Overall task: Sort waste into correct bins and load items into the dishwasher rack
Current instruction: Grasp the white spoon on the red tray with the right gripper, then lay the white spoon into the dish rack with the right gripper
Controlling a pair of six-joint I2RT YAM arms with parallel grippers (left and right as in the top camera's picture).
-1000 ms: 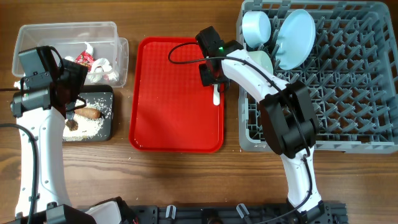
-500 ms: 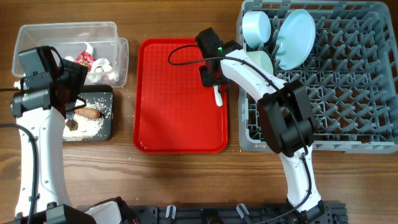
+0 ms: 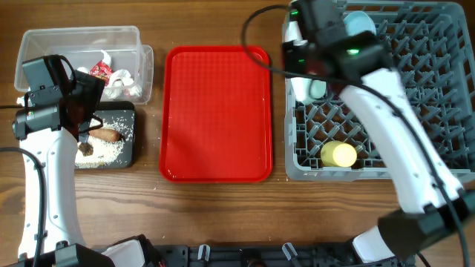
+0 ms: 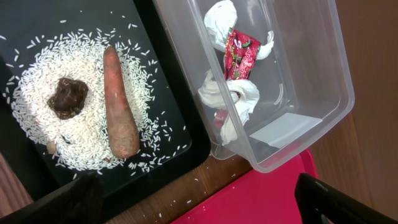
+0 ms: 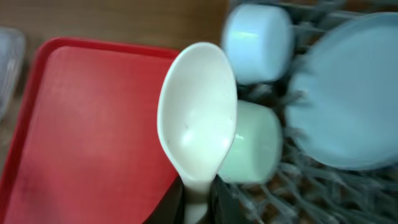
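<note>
My right gripper [image 5: 198, 208] is shut on the handle of the white plastic spoon [image 5: 198, 112] and holds it in the air over the back left corner of the grey dishwasher rack [image 3: 415, 111]. Below it stand a pale blue bowl, a pale green bowl and the pale blue plate [image 5: 351, 93]. A yellow cup [image 3: 338, 154] lies in the rack's front left. My left gripper [image 4: 199, 211] is open and empty above the black tray [image 4: 31, 25], which holds rice [image 4: 37, 93], a brown lump [image 4: 68, 96] and a carrot stick [image 4: 121, 102]. The clear tub [image 4: 311, 93] holds the wrapper [image 4: 241, 53] and tissue [image 4: 239, 99].
The flat red serving tray [image 3: 215, 111] lies bare between the bins and the rack. A few rice grains lie on the wood by the black tray's corner. My right arm crosses the rack from front right to back left in the overhead view.
My right gripper has lifted the spoon off the red tray's right edge and carried it right, over the rack's back left corner. The left arm has not moved.
</note>
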